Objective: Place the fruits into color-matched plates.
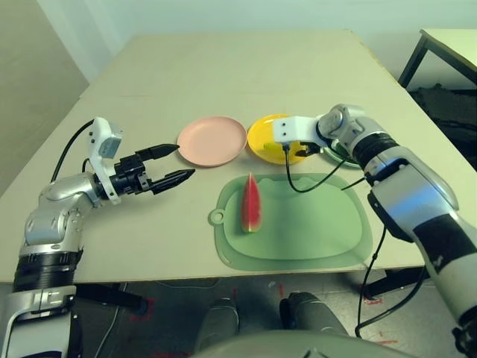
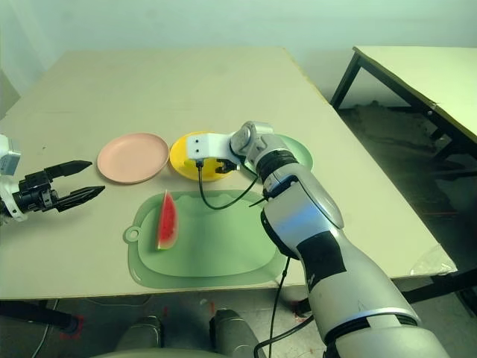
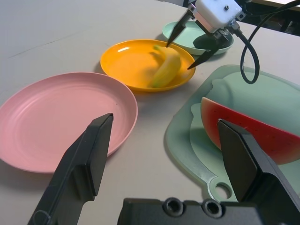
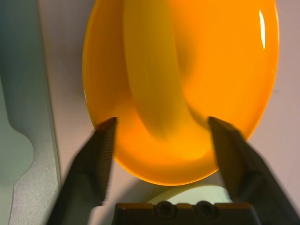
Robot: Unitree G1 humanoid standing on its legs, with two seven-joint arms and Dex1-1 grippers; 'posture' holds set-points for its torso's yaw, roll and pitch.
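Nearest, the watermelon wedge [image 1: 251, 205] lies on the cutting board [image 1: 320, 224], still to be plated. Beyond the board, the banana [image 3: 166, 68] rests in the yellow plate [image 3: 126, 65], under the parted right hand [image 4: 161, 122]; the avocado [image 3: 206, 41] sits in the green plate [image 3: 185, 33]. Left of the board, the spread left hand [image 1: 184, 162] is empty near the pink plate [image 1: 212, 142].

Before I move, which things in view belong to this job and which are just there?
Job:
- banana
- watermelon
- avocado
- pink plate
- yellow plate
- green plate

Just there:
- cutting board, under the watermelon
- table
- side table
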